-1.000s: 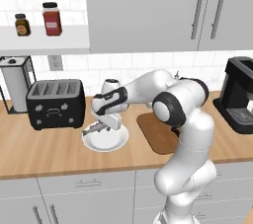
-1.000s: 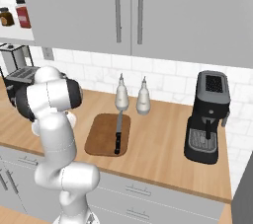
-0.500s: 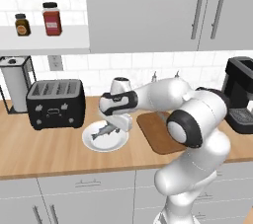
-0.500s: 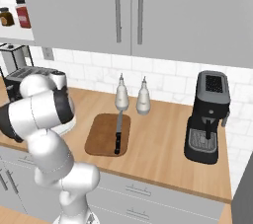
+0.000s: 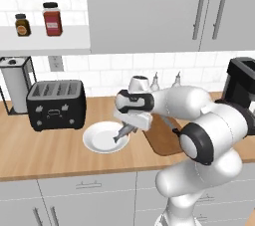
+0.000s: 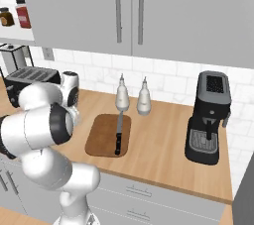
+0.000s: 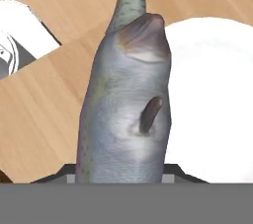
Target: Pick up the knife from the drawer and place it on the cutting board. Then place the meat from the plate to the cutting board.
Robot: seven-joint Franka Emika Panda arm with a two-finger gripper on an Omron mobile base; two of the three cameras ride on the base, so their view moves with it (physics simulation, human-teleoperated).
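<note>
Since the knife (image 6: 118,135) already lies along the board (image 6: 103,137), only the fish (image 5: 123,133) remains to move. One hand (image 5: 125,128) hangs over the plate's (image 5: 99,140) board-side rim, apparently closed on the fish, though its fingertips are hidden; the fish dangles tail-down, just clear of the plate, presumably lifted for carrying to the board. Counted on the bench: one plate, one board, one knife, one fish, one toaster (image 5: 55,104), two bottles (image 6: 122,96).
</note>
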